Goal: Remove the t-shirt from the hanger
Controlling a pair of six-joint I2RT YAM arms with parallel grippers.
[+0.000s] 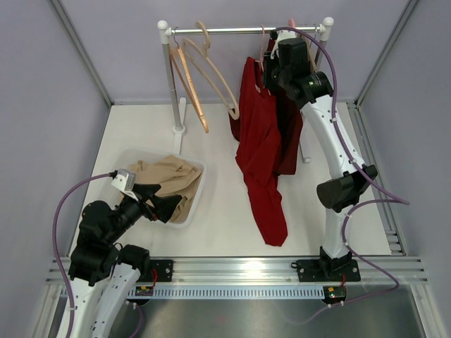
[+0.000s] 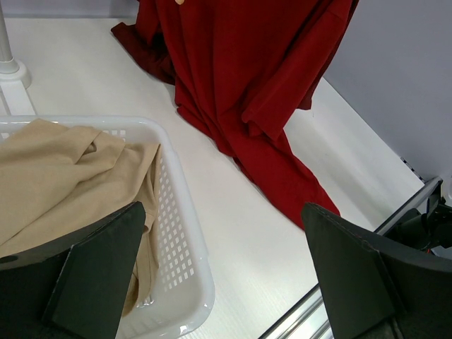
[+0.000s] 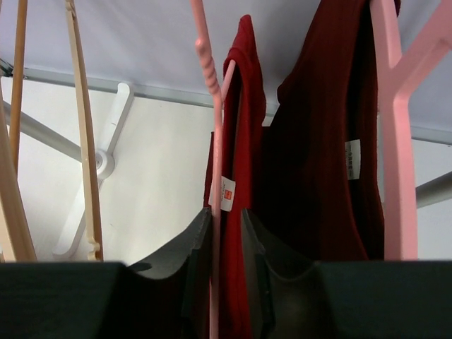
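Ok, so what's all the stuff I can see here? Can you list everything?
table: one, white, under everything
rail: one, white posts with a metal bar, far end of the table
t-shirt: one, bright red, hanging at the rail's right end, hem trailing on the table
pink hangers: two, pink, one carrying the t-shirt, the other empty
empty hangers: at least two, pale wood colour, left part of the rail
basket: one, white, near left
cloth: one, tan, in the basket
left pincer: one, black, open, by the basket's rim
right pincer: one, black, around a pink hanger and the t-shirt's edge; grip unclear
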